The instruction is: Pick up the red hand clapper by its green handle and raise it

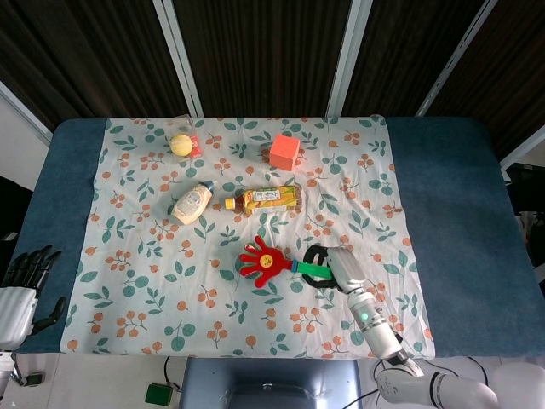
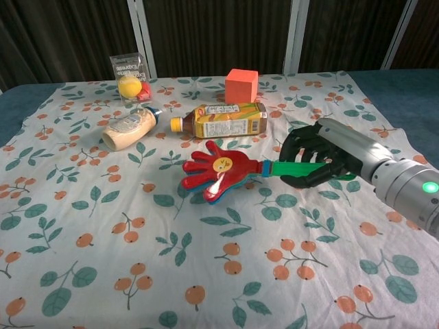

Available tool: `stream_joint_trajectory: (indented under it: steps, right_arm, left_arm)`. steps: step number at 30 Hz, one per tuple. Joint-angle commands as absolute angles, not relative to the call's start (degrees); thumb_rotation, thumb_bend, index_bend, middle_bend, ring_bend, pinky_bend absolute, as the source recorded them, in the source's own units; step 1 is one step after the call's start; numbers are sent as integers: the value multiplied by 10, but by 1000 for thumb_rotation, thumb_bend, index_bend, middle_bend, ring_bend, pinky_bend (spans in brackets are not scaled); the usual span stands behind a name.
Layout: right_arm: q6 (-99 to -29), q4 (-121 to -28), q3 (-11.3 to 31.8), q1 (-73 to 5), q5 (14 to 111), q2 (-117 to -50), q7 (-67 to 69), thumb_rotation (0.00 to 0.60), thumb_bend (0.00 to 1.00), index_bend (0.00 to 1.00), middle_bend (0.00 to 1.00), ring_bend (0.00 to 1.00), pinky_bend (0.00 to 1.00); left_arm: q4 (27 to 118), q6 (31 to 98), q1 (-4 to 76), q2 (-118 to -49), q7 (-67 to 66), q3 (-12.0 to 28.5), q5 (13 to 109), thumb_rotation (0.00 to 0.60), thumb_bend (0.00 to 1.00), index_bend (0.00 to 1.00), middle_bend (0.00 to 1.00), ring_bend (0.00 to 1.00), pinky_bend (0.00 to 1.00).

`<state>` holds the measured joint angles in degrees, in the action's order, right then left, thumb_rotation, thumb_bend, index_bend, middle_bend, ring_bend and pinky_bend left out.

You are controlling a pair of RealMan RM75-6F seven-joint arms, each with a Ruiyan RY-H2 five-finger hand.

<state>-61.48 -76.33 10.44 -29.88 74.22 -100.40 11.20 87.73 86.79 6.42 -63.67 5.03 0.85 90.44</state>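
Note:
The red hand clapper (image 1: 261, 260) (image 2: 217, 173) hangs a little above the floral cloth, its red palm pointing left and tilted up. Its green handle (image 2: 293, 166) (image 1: 305, 270) runs right into my right hand (image 1: 335, 267) (image 2: 317, 157), which grips it with the fingers curled around it. The far end of the handle sticks out past the fingers. My left hand (image 1: 19, 288) rests at the table's front left corner, off the cloth, fingers spread and holding nothing; the chest view does not show it.
Behind the clapper lie a yellow drink bottle (image 1: 266, 198) (image 2: 222, 120) and a cream squeeze bottle (image 1: 192, 203) (image 2: 129, 128). Further back stand an orange cube (image 1: 284, 151) (image 2: 241, 85) and a clear box with a yellow ball (image 1: 180, 143) (image 2: 129, 76).

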Motion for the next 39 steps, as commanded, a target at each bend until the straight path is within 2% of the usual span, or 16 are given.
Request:
stream_joint_trajectory:
  steps: [1,6,11,13,15,20,24,29,31,32,35,39]
  right_arm:
    - [-605,-786,120,-292,727,-996,152,600,480,809,640,642,801]
    - [-616,-800,129,-286,738,-991,202,600,477,820,673,690,882]
    - [-642,-823,119,-275,823,-966,423,600,478,801,693,713,932]
    - [-683,-832,103,-267,887,-945,534,600,477,792,693,713,939]
    - [-740,-820,98,-256,927,-942,588,600,478,780,693,714,947]
    - [-862,-838,122,-220,932,-956,637,600,478,768,693,714,977]
    - [-897,-862,131,-209,929,-949,642,600,478,763,693,714,977]
    - [-837,-830,106,-234,938,-944,491,600,478,774,704,725,990]
    - [-761,-839,88,-248,910,-925,409,600,478,785,712,731,994]
    - [-700,-860,74,-260,889,-897,360,600,478,790,714,733,997]
    - [-589,-909,64,-285,813,-847,233,600,478,797,715,733,997]
    - [-565,-958,71,-288,744,-830,135,600,479,809,722,737,998]
  left_arm:
    - [877,868,64,-637,50,8,904,600,403,0,0,0,64]
    - [878,866,65,-637,49,8,905,600,402,0,0,0,64]
    - [878,866,65,-637,45,8,905,600,402,0,0,0,64]
    - [879,864,65,-637,42,8,904,600,401,0,0,0,64]
    - [880,864,65,-638,39,8,903,600,401,0,0,0,64]
    - [882,861,65,-639,33,9,900,600,400,0,0,0,64]
    - [884,860,65,-639,29,8,900,600,400,0,0,0,64]
    - [886,857,67,-640,25,8,900,600,400,0,0,0,64]
    - [887,857,67,-641,23,7,901,600,400,0,0,0,64]
    - [887,858,66,-641,21,7,903,600,401,0,0,0,64]
    - [888,862,65,-641,19,5,908,600,399,0,0,0,65]
    - [887,865,64,-640,22,5,910,600,399,0,0,0,65]
